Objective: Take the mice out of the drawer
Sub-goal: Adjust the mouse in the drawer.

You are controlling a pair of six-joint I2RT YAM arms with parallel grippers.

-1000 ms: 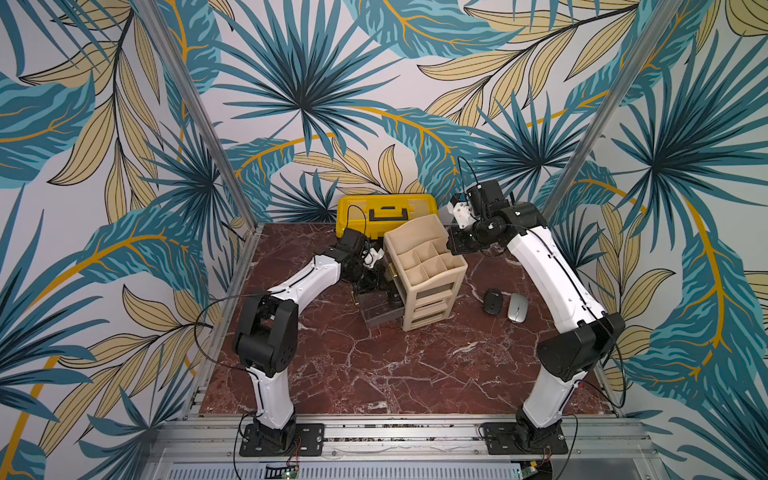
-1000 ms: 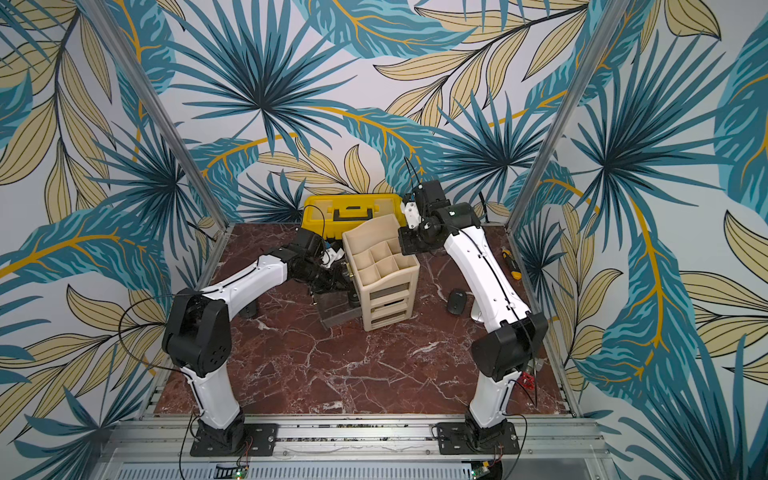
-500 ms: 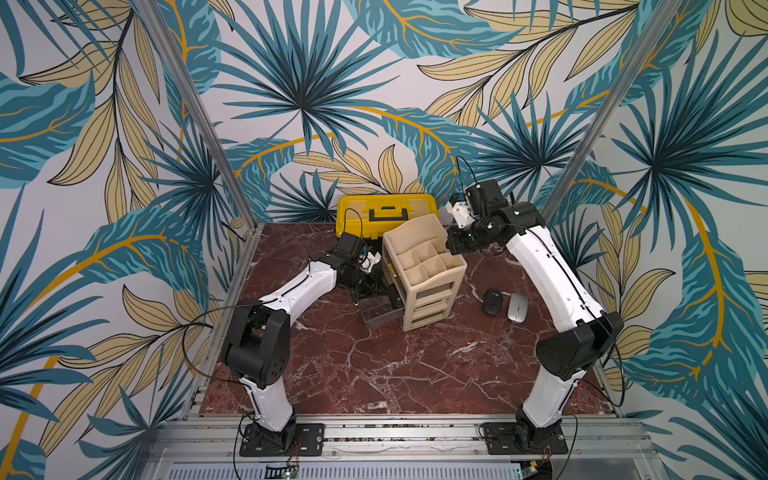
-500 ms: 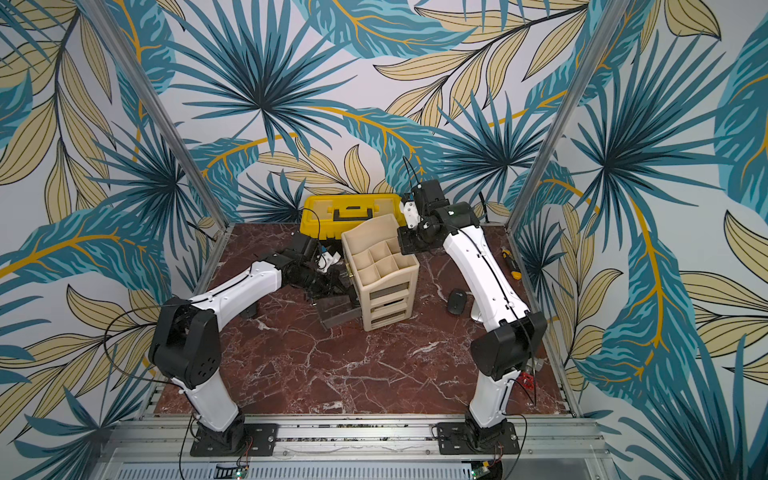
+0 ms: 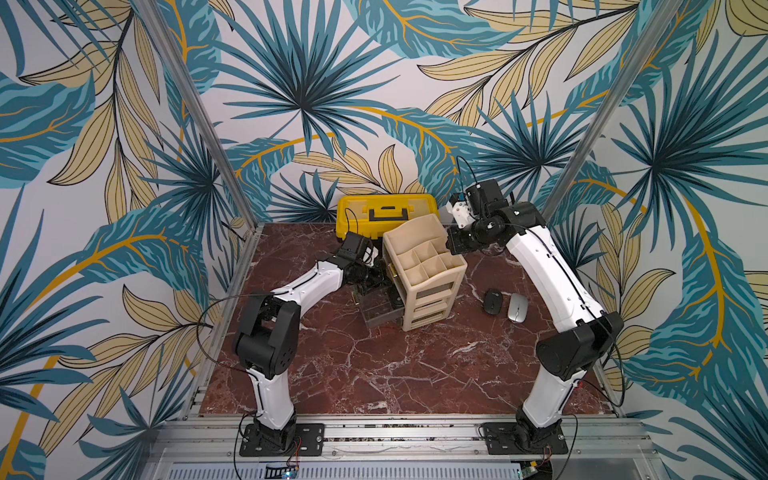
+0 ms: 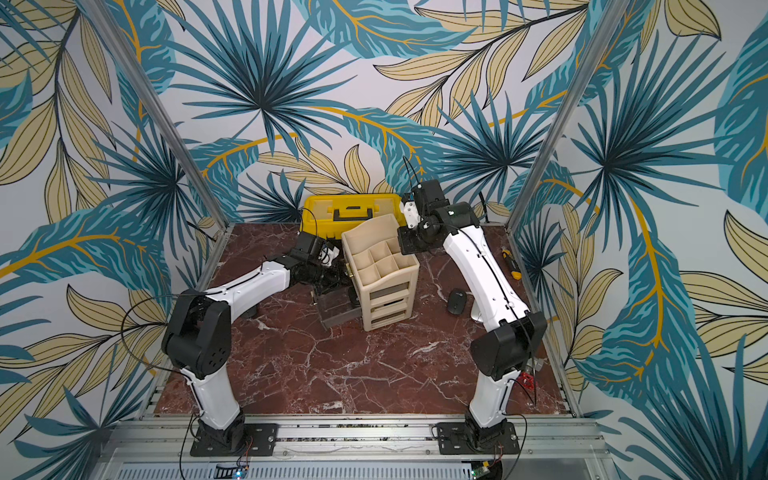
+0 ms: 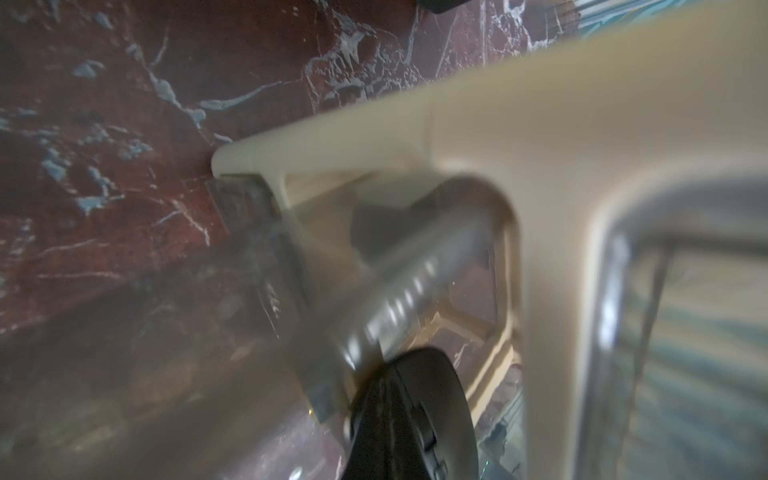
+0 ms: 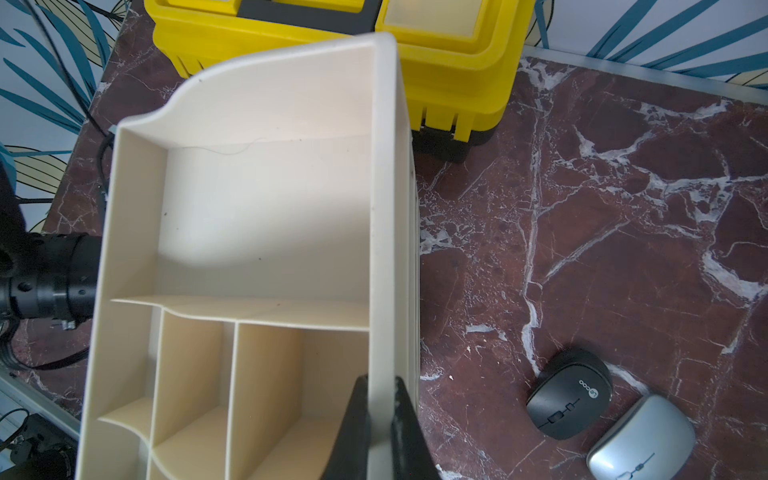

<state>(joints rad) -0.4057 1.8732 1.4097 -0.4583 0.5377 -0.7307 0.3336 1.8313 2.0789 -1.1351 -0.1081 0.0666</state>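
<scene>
In both top views the organizer (image 5: 424, 266) sits mid-table with a clear drawer (image 5: 380, 311) sticking out on its left. The left claw (image 5: 372, 282) hangs over that drawer and the right claw (image 5: 454, 245) is at the organizer's rim. A black mouse (image 5: 493, 301) and a silver mouse (image 5: 518, 308) lie side by side on the table (image 5: 374, 374), right of the organizer.

Left wrist view is super blurry. The claw's clenched and there's a second black mouse (image 7: 424, 415) right up against it by the drawer, but I can't tell if it's actually pinched.

Right wrist view shows the right claw clamped on the organizer's wall, with a toolbox (image 8: 449, 75) just behind.
</scene>
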